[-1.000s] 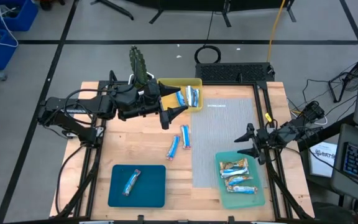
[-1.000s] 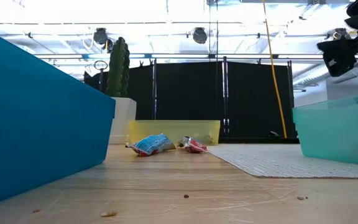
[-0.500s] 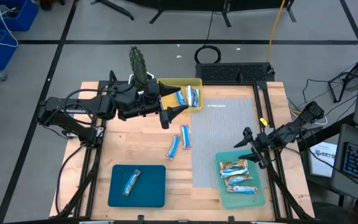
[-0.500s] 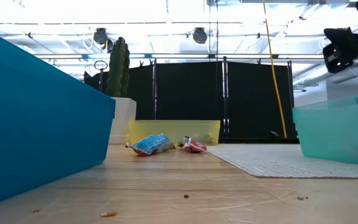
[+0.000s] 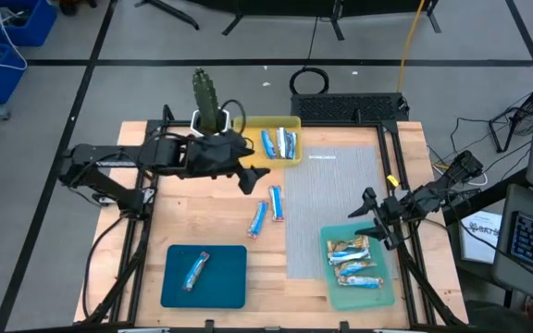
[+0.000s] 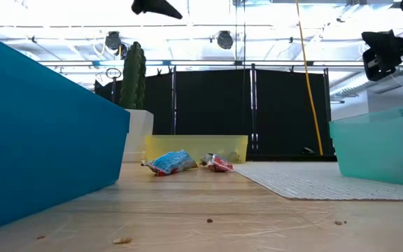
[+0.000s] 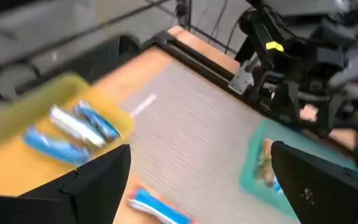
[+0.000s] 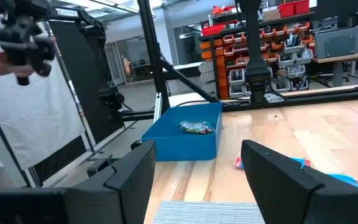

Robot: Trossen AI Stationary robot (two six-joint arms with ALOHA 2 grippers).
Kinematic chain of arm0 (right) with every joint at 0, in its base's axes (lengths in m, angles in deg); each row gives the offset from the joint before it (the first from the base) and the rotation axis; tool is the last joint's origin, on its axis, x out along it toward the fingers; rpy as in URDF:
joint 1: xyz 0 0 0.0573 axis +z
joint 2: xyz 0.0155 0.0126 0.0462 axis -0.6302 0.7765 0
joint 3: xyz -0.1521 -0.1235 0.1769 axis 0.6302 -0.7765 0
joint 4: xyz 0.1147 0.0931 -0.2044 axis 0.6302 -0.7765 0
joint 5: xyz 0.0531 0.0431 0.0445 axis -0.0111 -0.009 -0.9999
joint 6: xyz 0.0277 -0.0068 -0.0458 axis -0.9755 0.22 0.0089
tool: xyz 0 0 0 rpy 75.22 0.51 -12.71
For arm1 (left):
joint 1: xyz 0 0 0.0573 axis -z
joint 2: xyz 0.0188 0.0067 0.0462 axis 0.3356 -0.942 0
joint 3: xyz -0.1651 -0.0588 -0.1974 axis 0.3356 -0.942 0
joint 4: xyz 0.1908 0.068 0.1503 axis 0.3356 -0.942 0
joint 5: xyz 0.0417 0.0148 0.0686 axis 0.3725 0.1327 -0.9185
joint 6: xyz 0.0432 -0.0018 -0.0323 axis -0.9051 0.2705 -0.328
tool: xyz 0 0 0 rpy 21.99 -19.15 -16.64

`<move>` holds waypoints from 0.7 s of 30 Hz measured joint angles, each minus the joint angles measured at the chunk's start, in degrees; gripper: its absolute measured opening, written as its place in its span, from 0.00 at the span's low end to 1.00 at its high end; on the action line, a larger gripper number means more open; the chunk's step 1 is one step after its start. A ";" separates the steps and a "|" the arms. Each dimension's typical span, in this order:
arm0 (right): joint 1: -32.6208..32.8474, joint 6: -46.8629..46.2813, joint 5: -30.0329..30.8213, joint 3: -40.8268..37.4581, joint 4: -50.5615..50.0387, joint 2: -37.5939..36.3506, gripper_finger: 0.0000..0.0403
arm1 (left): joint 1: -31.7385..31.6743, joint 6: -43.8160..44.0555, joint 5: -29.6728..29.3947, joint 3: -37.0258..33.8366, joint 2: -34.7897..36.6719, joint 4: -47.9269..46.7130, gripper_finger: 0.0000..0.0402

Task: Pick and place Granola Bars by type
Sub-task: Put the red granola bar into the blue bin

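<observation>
Left gripper (image 5: pixel 245 173): you are holding it spread wide and empty, above the bare wood just off the yellow tray's (image 5: pixel 244 124) 7 o'clock corner. Two loose Granola Bars are lying on the table at about 5 o'clock from it: one blue-and-white bar (image 5: pixel 276 203) just beside the grey mat (image 5: pixel 333 199), a second (image 5: pixel 257 219) angled next to it at 7 o'clock. For a clean pick, I judge you should be lining the fingers (image 7: pixel 86 186) across the nearer bar's narrow width, coming straight down, and closing only once both tips are flanking the wrapper; the foil will likely be slippery.

Right gripper (image 5: pixel 368 219): you are parking it released, holding nothing, at the 12 o'clock edge of the light teal tray (image 5: pixel 387 294).

Containers:
- Yellow tray, 12 o'clock of the table: carrying blue-and-white bars (image 5: pixel 278 143), about three, side by side.
- Dark teal tray (image 5: pixel 225 282), 7 o'clock: carrying one bar (image 5: pixel 195 269), its type not readable.
- Light teal tray, 5 o'clock: carrying four tan-and-blue bars (image 5: pixel 354 262), stacked in a row.
</observation>
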State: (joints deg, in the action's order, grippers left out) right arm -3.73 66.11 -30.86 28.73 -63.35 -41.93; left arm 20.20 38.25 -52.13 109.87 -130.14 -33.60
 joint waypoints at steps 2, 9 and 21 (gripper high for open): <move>0.00 0.00 0.02 -0.04 1.37 0.01 0.56 | 0.02 6.63 0.09 0.16 -0.45 -3.07 0.97; 0.00 0.00 -0.04 -0.04 1.44 0.27 0.58 | 2.84 18.78 2.67 0.02 -5.58 -13.76 0.97; -0.01 0.02 -0.02 -0.09 1.57 1.45 0.57 | 6.39 27.42 6.63 0.01 -17.06 -16.04 0.97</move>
State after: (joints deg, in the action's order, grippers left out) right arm -3.74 66.12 -30.89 28.65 -61.77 -40.48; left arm 26.59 65.67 -45.50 109.88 -147.20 -49.64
